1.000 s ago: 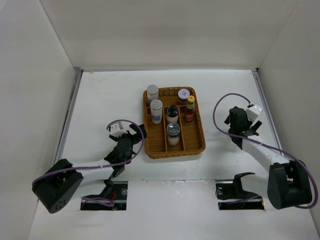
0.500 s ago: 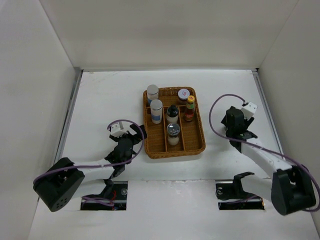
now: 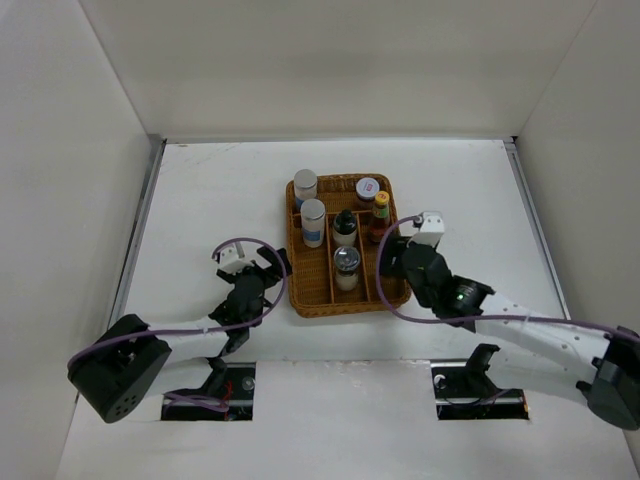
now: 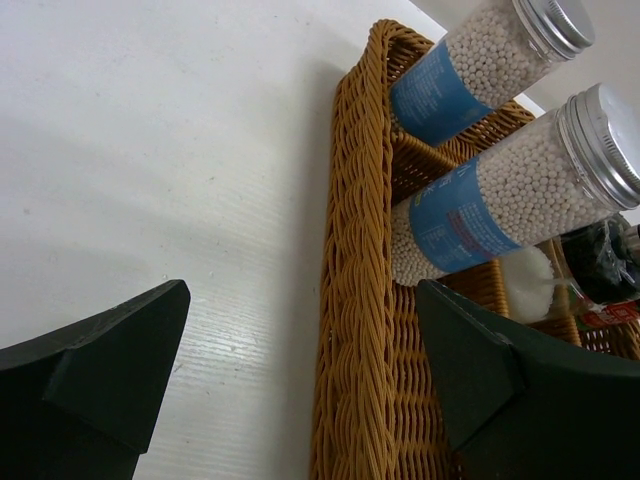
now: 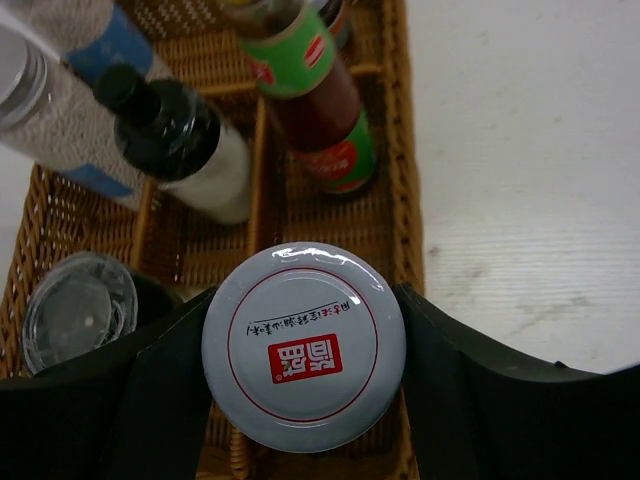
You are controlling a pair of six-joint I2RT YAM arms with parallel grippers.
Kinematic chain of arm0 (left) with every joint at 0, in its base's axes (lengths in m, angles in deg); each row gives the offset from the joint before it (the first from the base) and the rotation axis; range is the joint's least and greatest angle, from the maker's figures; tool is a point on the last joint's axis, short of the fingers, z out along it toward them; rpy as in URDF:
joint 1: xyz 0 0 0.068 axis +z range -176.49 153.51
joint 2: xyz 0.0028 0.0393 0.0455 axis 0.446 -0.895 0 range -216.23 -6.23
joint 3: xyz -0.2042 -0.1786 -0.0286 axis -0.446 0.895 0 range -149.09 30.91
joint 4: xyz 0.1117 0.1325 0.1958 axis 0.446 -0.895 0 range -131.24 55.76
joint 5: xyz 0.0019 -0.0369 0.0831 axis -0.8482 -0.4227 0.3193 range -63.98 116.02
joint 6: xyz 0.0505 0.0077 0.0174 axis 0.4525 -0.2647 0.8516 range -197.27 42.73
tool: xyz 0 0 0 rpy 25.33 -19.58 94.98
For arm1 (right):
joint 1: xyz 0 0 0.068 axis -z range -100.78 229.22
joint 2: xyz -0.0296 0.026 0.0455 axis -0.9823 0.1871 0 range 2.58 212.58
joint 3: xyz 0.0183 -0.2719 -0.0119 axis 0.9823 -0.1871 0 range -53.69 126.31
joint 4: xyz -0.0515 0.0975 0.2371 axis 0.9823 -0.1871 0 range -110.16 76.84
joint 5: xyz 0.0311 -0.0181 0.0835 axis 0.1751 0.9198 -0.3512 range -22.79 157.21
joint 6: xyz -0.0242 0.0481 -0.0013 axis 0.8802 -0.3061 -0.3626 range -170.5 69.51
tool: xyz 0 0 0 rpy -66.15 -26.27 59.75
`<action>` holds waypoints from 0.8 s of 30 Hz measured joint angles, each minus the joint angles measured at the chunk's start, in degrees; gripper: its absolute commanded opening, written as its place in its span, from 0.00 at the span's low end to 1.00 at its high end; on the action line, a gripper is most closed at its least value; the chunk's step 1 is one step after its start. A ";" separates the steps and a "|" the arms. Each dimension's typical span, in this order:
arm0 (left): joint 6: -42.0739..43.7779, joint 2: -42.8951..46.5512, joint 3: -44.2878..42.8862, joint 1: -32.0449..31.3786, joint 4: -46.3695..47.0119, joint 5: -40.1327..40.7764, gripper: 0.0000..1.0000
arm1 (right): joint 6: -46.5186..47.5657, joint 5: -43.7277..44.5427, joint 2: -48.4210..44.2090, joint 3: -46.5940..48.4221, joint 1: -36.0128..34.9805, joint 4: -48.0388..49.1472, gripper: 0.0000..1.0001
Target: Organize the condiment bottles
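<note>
Right wrist view: right gripper (image 5: 303, 352) pinches a red-and-white-lidded jar (image 5: 303, 335) over the wicker tray's (image 5: 402, 180) right compartment, near its five o'clock corner. Placement looks underway; next, lower straight down and release. Left gripper (image 4: 300, 365) sits spread at the tray's eight o'clock.

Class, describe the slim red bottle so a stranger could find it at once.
Find the brown wicker divided tray mid-table. In its right-hand column, just in front of a short red-and-white-lidded jar, stands the slim red bottle. It alone has a yellow cap and green label.
</note>
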 measured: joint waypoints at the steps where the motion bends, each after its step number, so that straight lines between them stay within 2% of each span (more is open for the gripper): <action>1: -0.02 0.00 -0.04 0.11 -0.02 0.00 1.00 | -0.07 -0.63 1.92 0.20 -0.46 0.70 0.53; 8: -0.28 0.33 -0.79 1.11 -1.18 -0.35 1.00 | 0.22 -1.42 11.02 0.24 -0.85 3.48 0.55; 12: -0.46 1.64 -1.22 1.14 -2.69 -0.63 1.00 | 0.61 -0.87 13.33 -0.07 -0.85 5.57 0.64; 21: -0.63 3.26 -1.95 1.90 -6.38 -1.49 1.00 | 0.90 -0.59 17.84 -0.92 -0.85 9.73 0.74; 24: -0.63 4.85 -2.08 2.64 -8.79 -1.53 1.00 | 0.83 -0.59 17.57 -0.92 -0.85 10.21 0.85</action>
